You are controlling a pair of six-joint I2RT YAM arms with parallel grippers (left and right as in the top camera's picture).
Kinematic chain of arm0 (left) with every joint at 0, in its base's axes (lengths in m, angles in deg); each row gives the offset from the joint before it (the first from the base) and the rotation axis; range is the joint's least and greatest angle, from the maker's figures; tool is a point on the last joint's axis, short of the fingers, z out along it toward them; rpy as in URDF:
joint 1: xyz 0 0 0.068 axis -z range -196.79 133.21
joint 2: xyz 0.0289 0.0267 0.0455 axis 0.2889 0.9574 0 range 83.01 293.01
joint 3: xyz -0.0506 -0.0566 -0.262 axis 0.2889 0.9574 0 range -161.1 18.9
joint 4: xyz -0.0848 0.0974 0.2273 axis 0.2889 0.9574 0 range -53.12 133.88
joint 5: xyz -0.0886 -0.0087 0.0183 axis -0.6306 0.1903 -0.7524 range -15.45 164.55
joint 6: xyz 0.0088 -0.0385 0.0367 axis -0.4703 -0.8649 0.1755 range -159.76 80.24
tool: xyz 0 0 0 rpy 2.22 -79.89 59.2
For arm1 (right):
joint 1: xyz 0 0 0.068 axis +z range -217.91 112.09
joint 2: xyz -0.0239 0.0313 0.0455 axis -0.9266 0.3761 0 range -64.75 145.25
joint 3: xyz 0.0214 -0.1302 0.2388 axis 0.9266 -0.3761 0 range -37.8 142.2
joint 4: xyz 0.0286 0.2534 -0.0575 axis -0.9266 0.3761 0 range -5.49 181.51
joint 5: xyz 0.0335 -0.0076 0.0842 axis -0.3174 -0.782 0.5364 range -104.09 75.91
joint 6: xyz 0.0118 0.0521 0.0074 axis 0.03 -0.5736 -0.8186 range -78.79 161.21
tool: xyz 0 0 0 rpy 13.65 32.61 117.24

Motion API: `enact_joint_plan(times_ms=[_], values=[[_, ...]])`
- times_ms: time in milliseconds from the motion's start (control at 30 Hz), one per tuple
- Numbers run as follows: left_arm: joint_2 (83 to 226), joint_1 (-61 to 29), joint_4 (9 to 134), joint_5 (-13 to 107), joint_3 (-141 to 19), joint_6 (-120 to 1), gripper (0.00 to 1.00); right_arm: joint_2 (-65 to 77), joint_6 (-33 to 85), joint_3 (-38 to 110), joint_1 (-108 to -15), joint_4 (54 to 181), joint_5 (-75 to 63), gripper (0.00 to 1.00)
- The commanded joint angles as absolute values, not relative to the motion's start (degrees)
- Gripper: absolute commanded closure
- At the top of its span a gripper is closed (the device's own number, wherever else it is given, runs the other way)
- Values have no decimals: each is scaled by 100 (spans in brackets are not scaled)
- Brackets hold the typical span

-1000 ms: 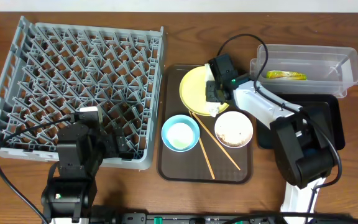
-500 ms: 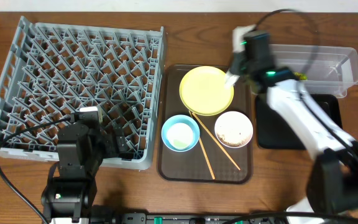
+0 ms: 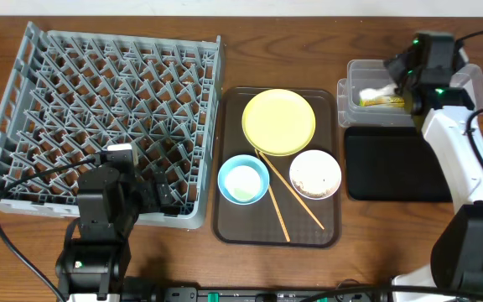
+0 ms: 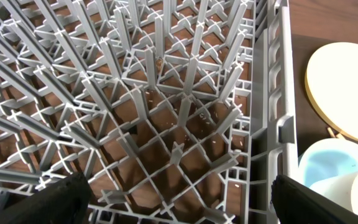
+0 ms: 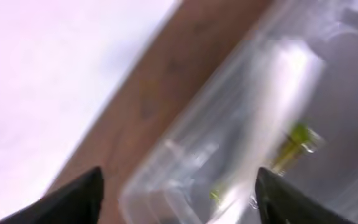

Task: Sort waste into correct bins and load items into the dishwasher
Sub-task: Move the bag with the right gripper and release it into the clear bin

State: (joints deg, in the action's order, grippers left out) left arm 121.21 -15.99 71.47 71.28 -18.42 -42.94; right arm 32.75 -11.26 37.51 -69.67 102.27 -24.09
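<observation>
My right gripper (image 3: pixel 402 74) hangs open over the clear tub (image 3: pixel 468 80) at the back right. A crumpled white napkin (image 3: pixel 376 91) lies in the tub beside the green-yellow wrapper (image 3: pixel 386 101). In the blurred right wrist view the gripper (image 5: pixel 180 193) is empty, with a white streak of napkin (image 5: pixel 278 93) and the wrapper (image 5: pixel 296 138) below. The yellow plate (image 3: pixel 278 122), blue bowl (image 3: pixel 243 179), white bowl (image 3: pixel 315 174) with scraps, and chopsticks (image 3: pixel 277 204) sit on the brown tray (image 3: pixel 225 226). My left gripper (image 3: pixel 159 191) (image 4: pixel 179 198) is open over the grey rack (image 3: pixel 99 92).
The black tray (image 3: pixel 397 164) lies in front of the clear tub, under my right arm. The rack (image 4: pixel 166 106) holds nothing but a few pale crumbs on the table beneath its grid. The plate's edge (image 4: pixel 347 93) and the blue bowl (image 4: pixel 328 165) show beside the rack wall.
My right gripper lifted the white napkin off the yellow plate, swung right to the clear tub and opened. The napkin now lies in the tub. The left arm has not moved.
</observation>
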Motion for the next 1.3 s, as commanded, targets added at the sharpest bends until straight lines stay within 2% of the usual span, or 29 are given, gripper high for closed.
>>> enact_joint_plan(times_ms=[0,267,500,667,767,900,1267], values=[[12112,-1630,7160,7111,-1986,-4347,4,3305,-357,3794,-7028,10043,-1926,20],[12112,-1630,7160,7111,-1986,-4347,4,3137,1097,3794,-6888,10620,-724,18],[12112,-1630,7160,7113,-1986,-4347,4,2446,2677,3794,-6359,12010,-418,15],[12112,-1630,7160,7113,-1986,-4347,4,2145,3401,3794,-5725,13267,-416,11],[12112,-1630,7160,7111,-1986,-4347,4,2156,3425,3781,-5310,13794,-416,10],[12112,-1630,7163,7113,-1986,-4347,4,2232,3420,3639,-4759,14054,-420,15],[12112,-1630,7335,7113,-1979,-4347,4,2486,2913,2249,-3605,12880,-637,30]])
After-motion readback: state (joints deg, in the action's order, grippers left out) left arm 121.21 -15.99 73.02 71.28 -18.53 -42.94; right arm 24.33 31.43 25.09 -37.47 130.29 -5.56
